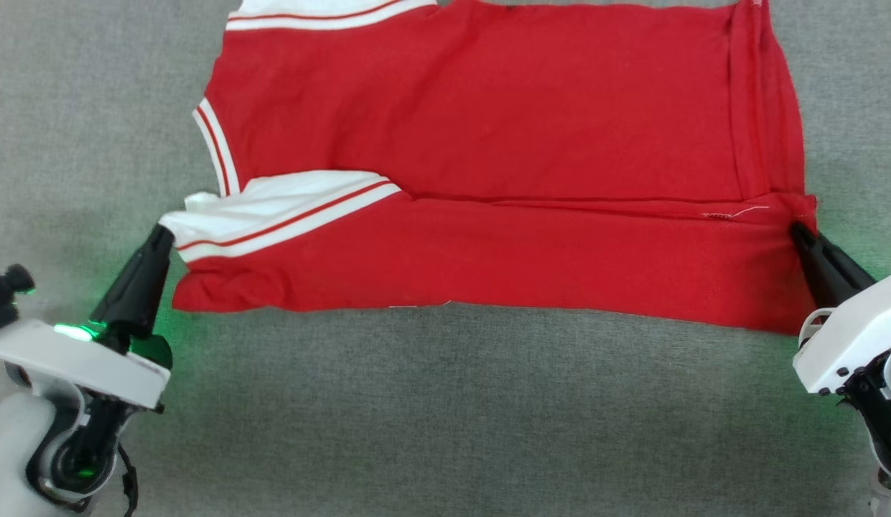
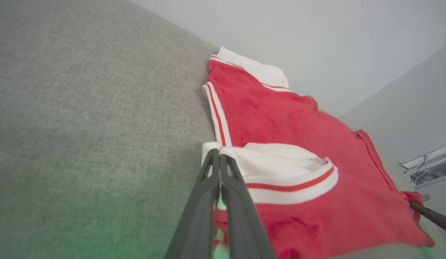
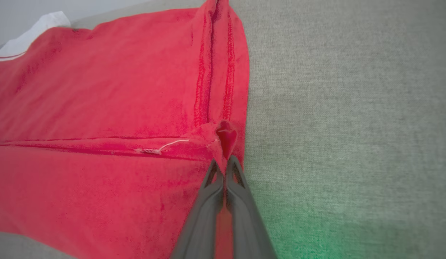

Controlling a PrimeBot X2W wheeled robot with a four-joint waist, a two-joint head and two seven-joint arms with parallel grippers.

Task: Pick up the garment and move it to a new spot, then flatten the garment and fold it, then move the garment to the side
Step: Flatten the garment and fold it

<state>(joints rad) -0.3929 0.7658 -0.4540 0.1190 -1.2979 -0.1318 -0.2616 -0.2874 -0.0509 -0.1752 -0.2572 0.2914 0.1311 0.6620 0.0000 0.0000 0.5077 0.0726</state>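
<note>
The red garment [image 1: 502, 143] lies spread on the grey cloth surface, its near strip folded up over the body along a crease across the middle. A white sleeve with red stripe [image 1: 273, 215] sits at the fold's left end. My left gripper [image 1: 161, 231] is shut on that white sleeve's corner [image 2: 217, 153]. My right gripper [image 1: 797, 228] is shut on the red hem corner [image 3: 224, 158] at the fold's right end. The number and lettering are hidden. In the left wrist view the right gripper's dark fingers [image 2: 429, 216] reach the far red corner.
Grey cloth surface [image 1: 445, 416] stretches wide in front of the garment and to both sides. A second white sleeve [image 1: 323, 11] lies at the garment's far edge. A pale wall and a white rail with cables [image 2: 427, 167] stand beyond the surface.
</note>
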